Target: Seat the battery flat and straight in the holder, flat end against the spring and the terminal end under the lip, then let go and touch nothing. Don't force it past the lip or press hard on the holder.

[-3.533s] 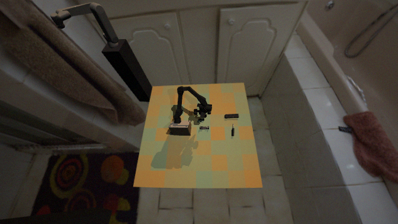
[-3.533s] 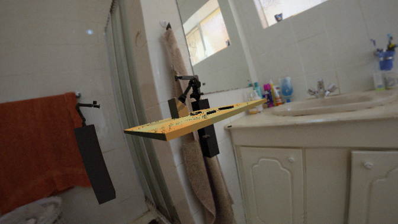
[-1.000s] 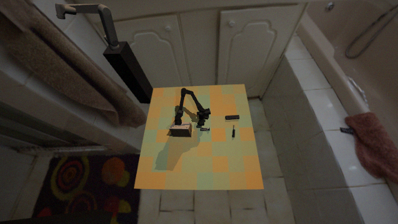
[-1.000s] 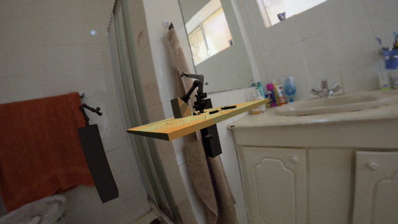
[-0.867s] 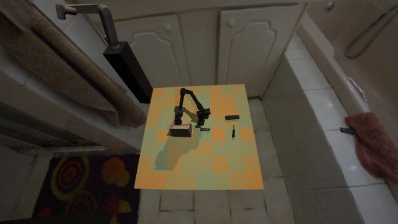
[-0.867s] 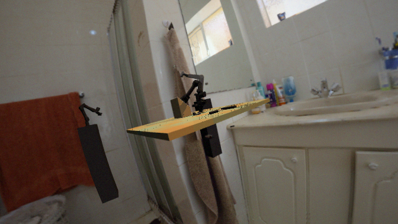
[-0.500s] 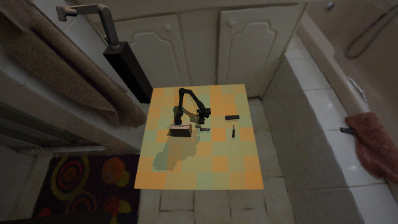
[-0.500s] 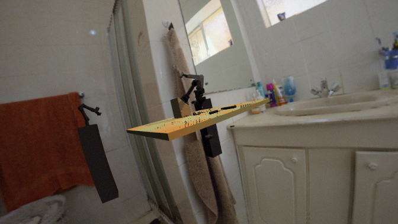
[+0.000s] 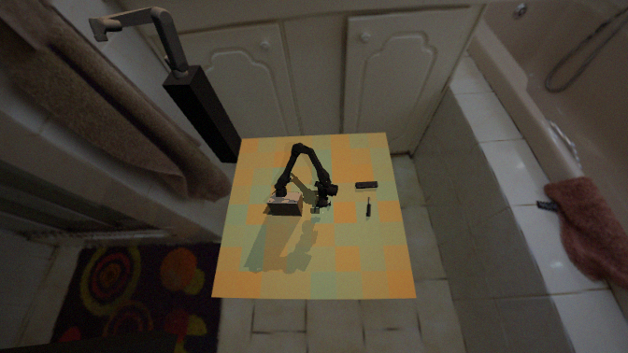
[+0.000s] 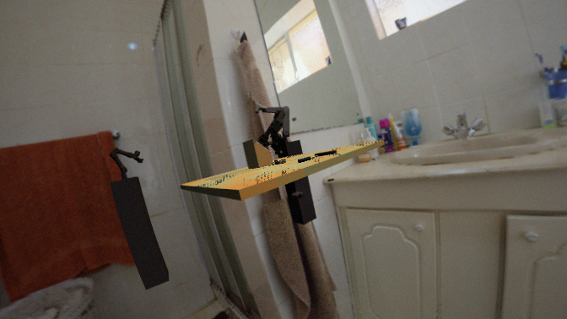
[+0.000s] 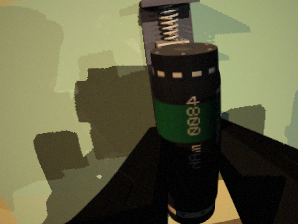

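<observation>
The battery (image 11: pixel 184 129) was clamped in the gripper (image 11: pixel 189 176) around its lower half, so that the far end stayed free for insertion. It was carried above the bench (image 9: pixel 364 275), aimed lengthwise at the holder (image 11: pixel 168 18), whose spring (image 11: pixel 169 26) lay just beyond its far end, presumably for a straight entry.

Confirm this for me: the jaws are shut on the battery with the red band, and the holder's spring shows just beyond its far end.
One detail is wrong: the band is green, not red. The wrist view shows the jaws shut on the battery, its green band bearing pale digits, and the holder with its spring just beyond the battery's far end.
</observation>
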